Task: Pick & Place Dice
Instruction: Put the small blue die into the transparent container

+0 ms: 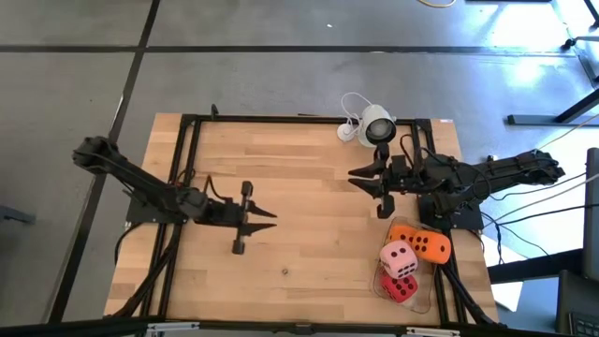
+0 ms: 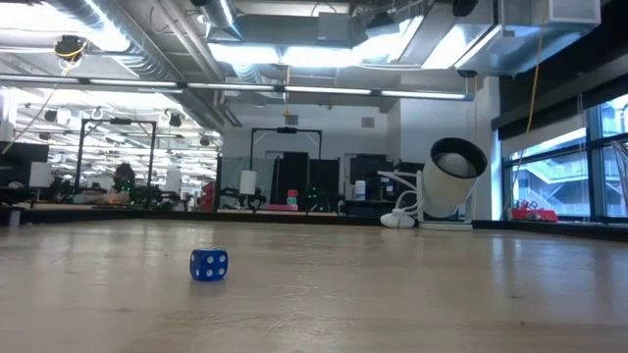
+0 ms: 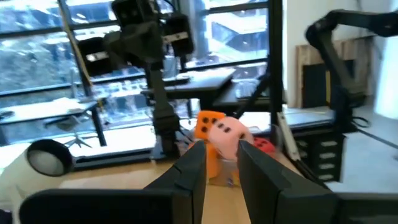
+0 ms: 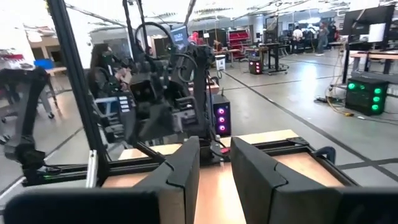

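Note:
The dice lie in a heap at the table's near right corner: two orange ones (image 1: 426, 245), a pale pink one (image 1: 399, 256) and a red one (image 1: 401, 285). In the left wrist view the orange (image 3: 208, 120), pink (image 3: 228, 134) and red (image 3: 264, 144) dice show far off beyond my fingers. My left gripper (image 1: 271, 221) (image 3: 222, 148) hovers over the table's left half, pointing level toward the right, narrowly open and empty. My right gripper (image 1: 353, 176) (image 4: 215, 146) hovers over the far right part, pointing left, narrowly open and empty.
A white round lamp (image 1: 376, 124) (image 2: 446, 176) stands at the far edge with its cable. A small blue die (image 2: 208, 265) lies on the bare wood near the table's middle. A black frame (image 1: 187, 122) runs along the table's edges.

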Available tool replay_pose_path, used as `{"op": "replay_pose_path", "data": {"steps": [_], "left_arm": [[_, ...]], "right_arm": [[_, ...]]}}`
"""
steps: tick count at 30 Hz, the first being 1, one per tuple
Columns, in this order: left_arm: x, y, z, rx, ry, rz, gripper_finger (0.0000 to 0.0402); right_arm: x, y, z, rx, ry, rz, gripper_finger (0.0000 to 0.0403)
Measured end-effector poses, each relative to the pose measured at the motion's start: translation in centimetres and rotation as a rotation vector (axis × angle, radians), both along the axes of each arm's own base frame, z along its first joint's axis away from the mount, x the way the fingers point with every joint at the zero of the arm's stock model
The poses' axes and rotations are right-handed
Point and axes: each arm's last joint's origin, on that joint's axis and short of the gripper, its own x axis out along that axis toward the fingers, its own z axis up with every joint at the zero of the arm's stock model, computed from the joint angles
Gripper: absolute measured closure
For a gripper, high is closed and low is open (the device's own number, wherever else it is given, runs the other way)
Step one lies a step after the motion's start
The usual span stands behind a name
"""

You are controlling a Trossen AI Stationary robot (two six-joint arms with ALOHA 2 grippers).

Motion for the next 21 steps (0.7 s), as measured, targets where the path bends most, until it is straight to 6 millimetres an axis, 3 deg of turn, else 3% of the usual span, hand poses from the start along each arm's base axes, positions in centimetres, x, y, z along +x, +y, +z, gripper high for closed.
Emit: {"op": "replay_pose_path", "data": {"steps": [6, 16, 21], "left_arm": [[-1.1, -0.6, -0.6, 0.006, 0.065, -0.046, 0.0315], [-1.6, -1.8, -1.9, -0.114, 0.195, -0.083, 0.0315], [-1.1, -2.9, -3.3, -0.090, 0.263, -0.092, 0.0315]], "right_arm": [[1.1, 0.2, -1.0, -0.030, 0.053, -0.008, 0.0309], [2.8, 0.5, -2.7, -0.080, 0.137, -0.007, 0.0309], [2.8, 0.5, -2.7, -0.093, 0.139, -0.033, 0.0309]]}}
